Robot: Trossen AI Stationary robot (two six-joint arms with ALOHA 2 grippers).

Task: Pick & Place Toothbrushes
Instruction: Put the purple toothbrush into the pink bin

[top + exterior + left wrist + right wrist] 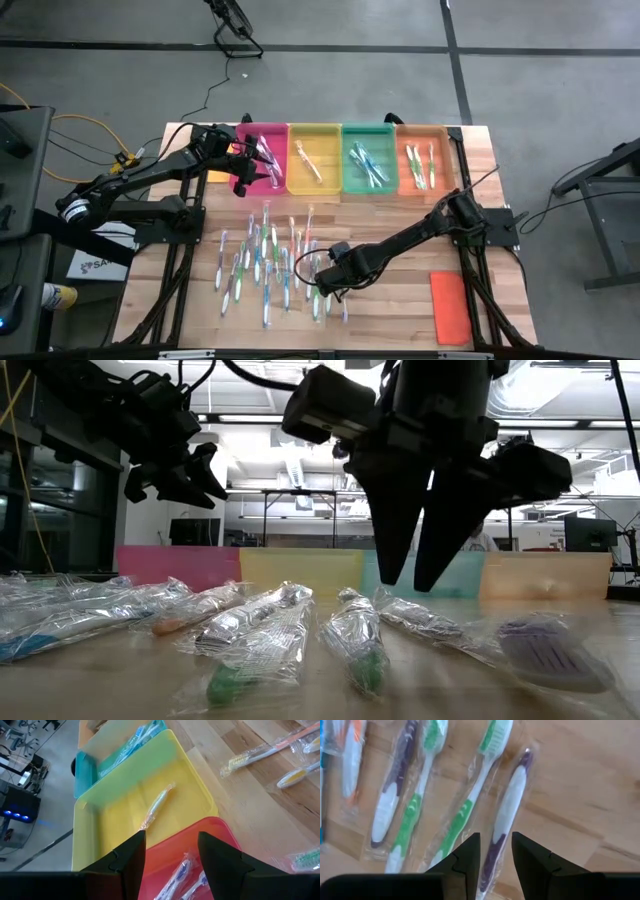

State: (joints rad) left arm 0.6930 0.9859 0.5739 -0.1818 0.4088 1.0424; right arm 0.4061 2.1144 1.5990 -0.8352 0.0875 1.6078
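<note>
The right gripper [322,287] hung low over the loose toothbrushes [262,262] scattered across the front middle of the wooden table [400,310]. Its fingers [465,857] stood a narrow gap apart and held nothing. In the right wrist view they straddled the handle end of a purple-and-white wrapped toothbrush [506,817], with two green ones beside it. In the low view the two fingers pointed straight down, their tips just above the wrappers and not clearly touching any.

The left gripper [243,172] hovered above the pink tray [262,131] at the back left. Its fingers [131,855] were partly open and empty. Below them a few wrapped toothbrushes with purple-and-white handles lay in that tray.

Four trays stood side by side along the back edge. Next to the pink one, the yellow tray [314,130] held a single yellowish toothbrush. The green tray [368,130] held several teal ones. The orange tray [422,131] held a few green ones. A flat orange lid [451,306] lay on the table near the front right corner, well apart from the brushes.
</note>
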